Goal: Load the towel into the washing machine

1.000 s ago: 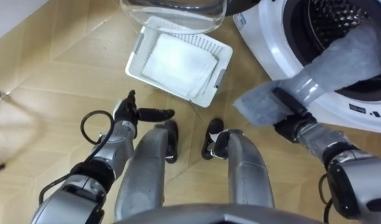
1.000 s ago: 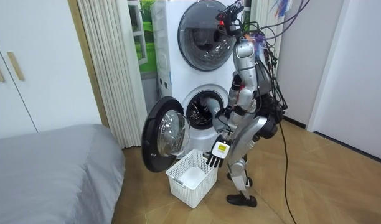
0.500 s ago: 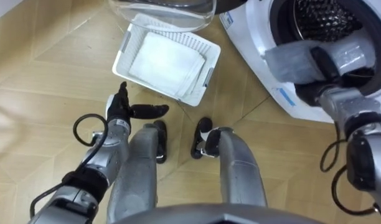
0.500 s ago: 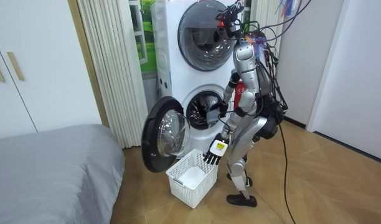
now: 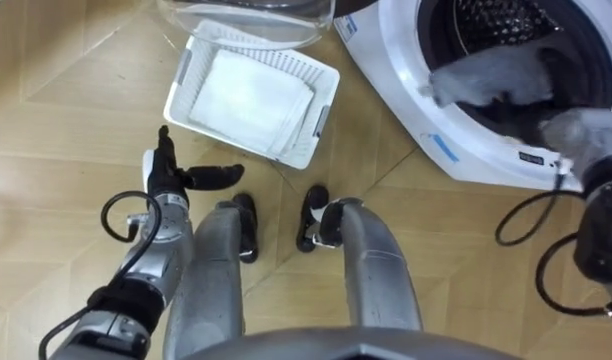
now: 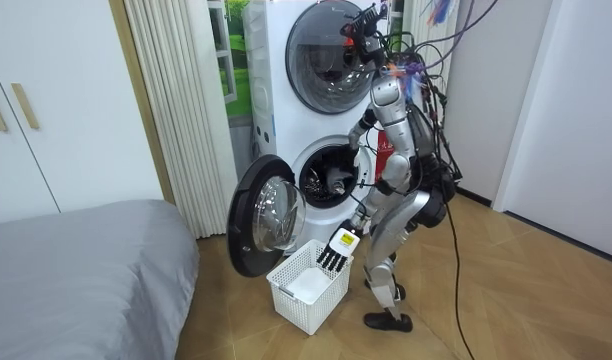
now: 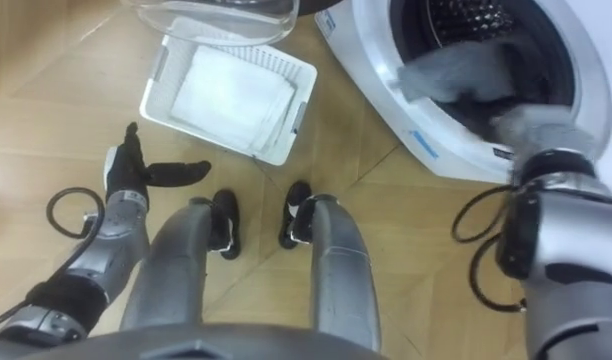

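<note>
While the robot stands on the light wooden floor [image 5: 46, 120] close before the machines, its left hand [image 5: 166, 182] hangs low at its side, fingers straight and thumb stuck out, open and holding nothing. Just beyond that hand a white slatted plastic basket [image 5: 286, 58] sits on the floor, with a folded white cloth [image 5: 251, 90] lying flat inside it. Past the basket's far edge is the clear round door [image 5: 246, 15] of the white front-loading washing machine [image 5: 401, 95], swung open. In the room view this is the lower of two stacked machines, and the door opens towards the room view's left. The right arm reaches into the machine's dark perforated drum [image 5: 496, 15]. A grey towel [image 5: 486, 72] lies in the drum's mouth, part of it inside. The right hand is inside the drum at that towel, only partly in view, so I cannot tell whether it grips the towel or is open
</note>
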You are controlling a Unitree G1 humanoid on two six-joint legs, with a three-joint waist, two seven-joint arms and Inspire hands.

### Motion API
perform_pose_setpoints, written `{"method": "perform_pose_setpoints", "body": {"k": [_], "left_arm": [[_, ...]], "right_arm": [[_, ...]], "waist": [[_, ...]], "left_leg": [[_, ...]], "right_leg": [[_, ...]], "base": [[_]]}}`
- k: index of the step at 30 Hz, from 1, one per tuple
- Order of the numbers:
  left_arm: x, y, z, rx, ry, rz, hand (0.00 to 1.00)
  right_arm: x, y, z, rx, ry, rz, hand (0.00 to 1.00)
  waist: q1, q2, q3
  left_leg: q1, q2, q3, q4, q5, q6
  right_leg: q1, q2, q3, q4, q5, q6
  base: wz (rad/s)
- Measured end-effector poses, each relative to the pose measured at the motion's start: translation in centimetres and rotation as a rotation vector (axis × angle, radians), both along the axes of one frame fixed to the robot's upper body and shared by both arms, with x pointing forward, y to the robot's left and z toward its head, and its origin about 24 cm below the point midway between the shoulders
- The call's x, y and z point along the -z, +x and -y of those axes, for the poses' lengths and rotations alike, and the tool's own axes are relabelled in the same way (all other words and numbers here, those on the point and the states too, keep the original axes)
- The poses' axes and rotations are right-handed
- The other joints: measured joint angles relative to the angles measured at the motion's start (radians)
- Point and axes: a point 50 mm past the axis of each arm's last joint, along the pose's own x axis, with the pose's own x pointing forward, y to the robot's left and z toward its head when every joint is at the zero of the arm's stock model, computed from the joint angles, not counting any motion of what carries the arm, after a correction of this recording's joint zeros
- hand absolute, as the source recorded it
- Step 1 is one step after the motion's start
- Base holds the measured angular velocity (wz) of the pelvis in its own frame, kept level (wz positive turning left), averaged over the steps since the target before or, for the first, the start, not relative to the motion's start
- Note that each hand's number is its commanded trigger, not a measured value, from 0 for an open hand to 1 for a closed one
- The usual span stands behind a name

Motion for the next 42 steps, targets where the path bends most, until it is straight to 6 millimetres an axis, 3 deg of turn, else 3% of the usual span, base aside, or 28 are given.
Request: {"method": "perform_pose_setpoints", "body": {"k": [4, 10, 15, 22, 27, 32, 36, 40, 42], "left_arm": [[-0.1, 0.1, 0.6, 0.035, -0.025, 0.019, 0.00], [0.1, 0.2, 2.1, 0.132, -0.077, 0.017, 0.00], [0.1, 0.3, 2.6, 0.157, -0.101, 0.026, 0.00], [1.7, -1.0, 2.0, 0.186, -0.052, -0.054, 0.00], [2.9, -2.3, 0.7, 0.186, -0.039, -0.123, 0.00], [4.5, -4.8, -1.2, 0.178, -0.024, -0.211, 0.00], [6.0, -8.5, -3.9, 0.076, -0.011, -0.324, 0.00], [6.6, -11.4, -5.5, 0.048, 0.025, -0.402, 0.00], [6.9, -12.5, -5.9, 0.028, 0.023, -0.430, 0.00]], "right_arm": [[-0.1, -0.2, 0.3, 0.047, 0.005, -0.038, 0.00], [-0.1, -1.0, 1.2, 0.149, -0.033, -0.070, 0.00], [0.3, -1.5, 1.5, 0.176, -0.039, -0.082, 0.00], [2.8, -3.5, 1.0, 0.220, -0.029, -0.113, 0.00], [5.7, -6.4, 0.7, 0.178, -0.118, -0.166, 0.00], [9.3, -10.9, 0.1, -0.084, -0.339, -0.322, 0.00], [12.3, -15.9, -0.9, -0.522, -0.564, -0.539, 0.00], [14.0, -19.1, -2.4, -0.939, -0.677, -0.630, 0.00], [14.6, -19.7, -3.3, -1.068, -0.669, -0.626, 0.00]], "waist": [[0.017, 0.009, -0.0001], [0.049, 0.063, -0.0015], [0.057, 0.074, -0.0014], [0.069, 0.094, -0.0068], [0.079, 0.117, -0.0172], [0.087, 0.139, -0.0295], [0.088, 0.151, -0.0393], [0.088, 0.159, -0.0438], [0.087, 0.159, -0.0443]], "left_leg": [[0.019, 0.002, 0.007, -0.016, 0.000, 0.002], [0.047, 0.004, 0.008, -0.038, 0.001, 0.003], [0.061, 0.002, 0.008, -0.056, 0.007, -0.001], [0.167, 0.005, 0.002, -0.135, 0.014, -0.010], [0.262, 0.006, 0.004, -0.194, 0.020, -0.017], [0.378, 0.006, 0.000, -0.277, 0.028, -0.027], [0.478, 0.012, 0.001, -0.350, 0.035, -0.037], [0.560, 0.018, 0.002, -0.409, 0.043, -0.049], [0.604, 0.019, 0.002, -0.433, 0.048, -0.054]], "right_leg": [[0.015, 0.002, 0.002, -0.012, 0.002, 0.003], [0.043, 0.001, -0.006, -0.029, 0.005, 0.004], [0.056, 0.003, -0.004, -0.043, 0.005, 0.003], [0.172, 0.017, -0.020, -0.130, 0.012, 0.008], [0.269, 0.023, -0.028, -0.195, 0.017, 0.016], [0.393, 0.039, -0.047, -0.288, 0.026, 0.023], [0.498, 0.063, -0.043, -0.377, 0.044, 0.028], [0.589, 0.085, -0.050, -0.461, 0.065, 0.027], [0.637, 0.092, -0.050, -0.494, 0.071, 0.026]], "base": [[-0.03], [0.02], [0.00], [0.02], [-0.04], [0.02], [-0.06], [-0.07], [0.00]]}}
